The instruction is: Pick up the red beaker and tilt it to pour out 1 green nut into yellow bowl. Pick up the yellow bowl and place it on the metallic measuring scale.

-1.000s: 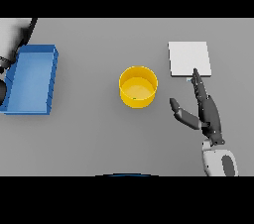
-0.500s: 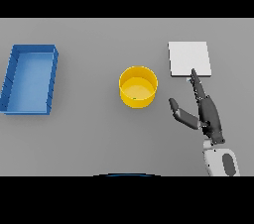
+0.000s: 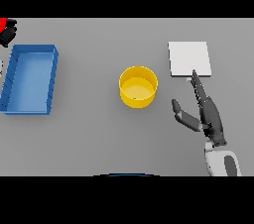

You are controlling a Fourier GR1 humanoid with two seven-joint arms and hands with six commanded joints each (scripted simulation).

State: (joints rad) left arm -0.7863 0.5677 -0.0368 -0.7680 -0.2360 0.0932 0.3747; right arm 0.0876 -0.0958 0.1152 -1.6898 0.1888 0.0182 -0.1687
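Holding right hand [image 3: 211, 116] nearly still, fingers [image 3: 198, 89] straight and apart, beside scale; yellow bowl [image 3: 138, 86] holds green nut [image 3: 133, 99]; next: grasp, lift onto scale [image 3: 189, 58].

Left hand [image 3: 7, 33] is cut off by the left edge, only a dark bit shows, fingers unreadable. Red beaker [image 3: 3, 23] is mostly out of frame, just a red sliver. Green speck in yellow bowl [image 3: 138, 86], too small to identify.

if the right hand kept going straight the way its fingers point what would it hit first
Probably the flat white square scale: the right hand points its straight fingers at its near edge. Height above the table is unclear.
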